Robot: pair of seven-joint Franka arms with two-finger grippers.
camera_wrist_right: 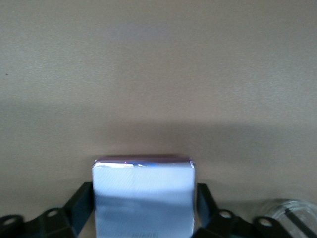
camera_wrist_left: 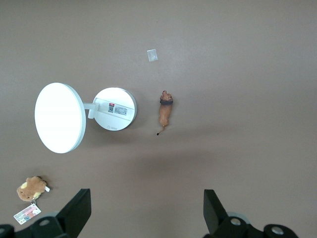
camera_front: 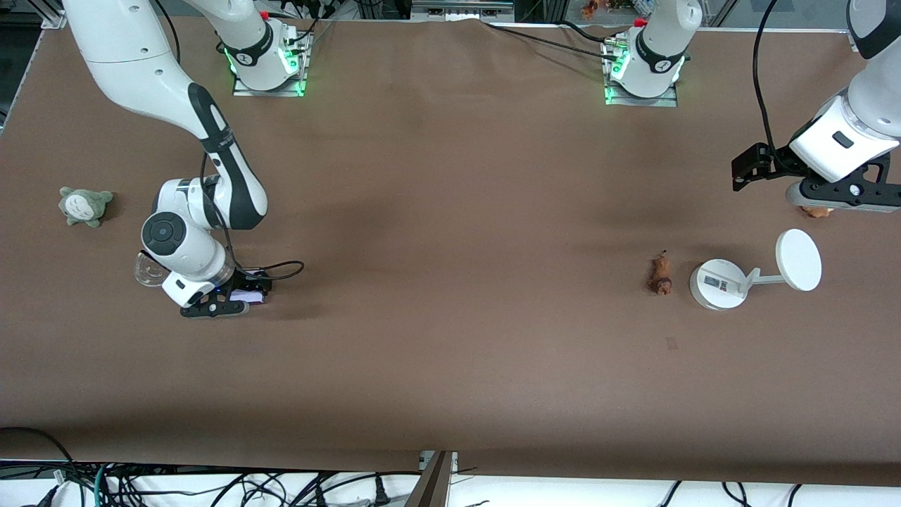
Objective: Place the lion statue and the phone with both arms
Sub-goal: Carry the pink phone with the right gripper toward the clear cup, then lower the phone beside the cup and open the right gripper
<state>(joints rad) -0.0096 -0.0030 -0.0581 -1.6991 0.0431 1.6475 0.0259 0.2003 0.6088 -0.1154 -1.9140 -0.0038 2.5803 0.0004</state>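
The phone (camera_front: pixel 248 297) is a pale lavender slab lying low at the table near the right arm's end. My right gripper (camera_front: pixel 229 303) is down on it. In the right wrist view the phone (camera_wrist_right: pixel 142 193) fills the gap between the black fingers (camera_wrist_right: pixel 81 198), which touch both of its sides. The lion statue (camera_front: pixel 660 274) lies on the table beside a white stand (camera_front: pixel 718 284); it also shows in the left wrist view (camera_wrist_left: pixel 165 110). My left gripper (camera_front: pixel 848 204) is open and empty in the air over the left arm's end of the table; its own view shows it open too (camera_wrist_left: pixel 147 208).
The white stand has a disc (camera_front: pixel 799 260) on an arm. A tan plush toy (camera_front: pixel 816 210) lies under the left gripper. A grey-green plush toy (camera_front: pixel 84 205) and a clear glass piece (camera_front: pixel 144 271) sit near the right gripper. A small tape patch (camera_front: pixel 671 343) is nearer the front camera than the lion.
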